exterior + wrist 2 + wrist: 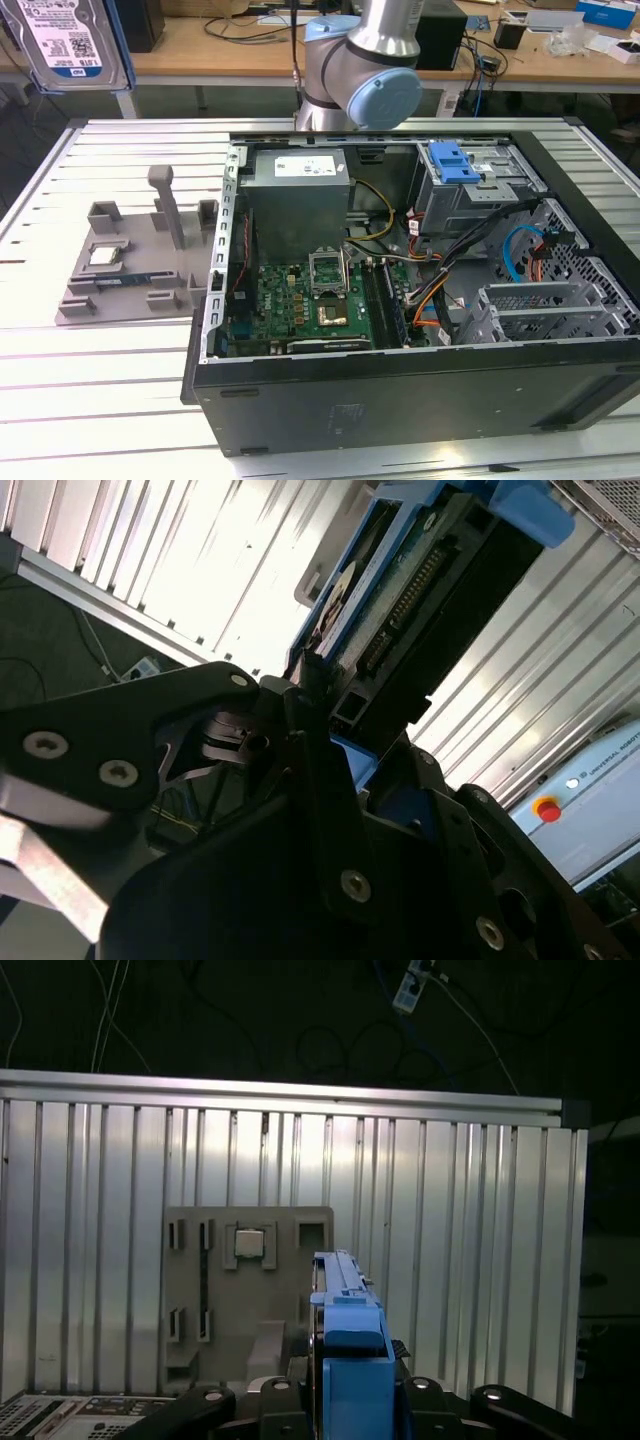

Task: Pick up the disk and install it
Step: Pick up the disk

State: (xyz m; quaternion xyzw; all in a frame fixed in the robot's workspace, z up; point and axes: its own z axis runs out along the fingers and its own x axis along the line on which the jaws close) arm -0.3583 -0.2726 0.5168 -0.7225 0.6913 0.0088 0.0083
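— Second wrist view, nearest thing first: our gripper (305, 680) pinches 1 end of the disk (400, 590), with a black finger (315, 780) pressed against it. We count the grasp as made.

— Agreed. In the first wrist view we see the same hold edge-on, with the disk's blue frame rising straight up from the gripper. Below it lies the gray fixture (215, 1310) with the small square chip (252, 1244) seated in it, all on the ribbed table (450, 1260). The disk touches none of them.

— So we call step 1 of 2, the pick-up, done. And the installing?

— Not done, as we judge it. In the exterior view the disk (75, 40) hangs high at that view's left, label toward the camera and well apart from the open computer case (400, 400). Farther back in the case, at that view's right, the drive cage (480, 190) sits under a blue latch (450, 160), and we see no labelled drive seated there.

— Then we put ourselves about halfway: the disk is in hand and in the air, and the whole placement is left.
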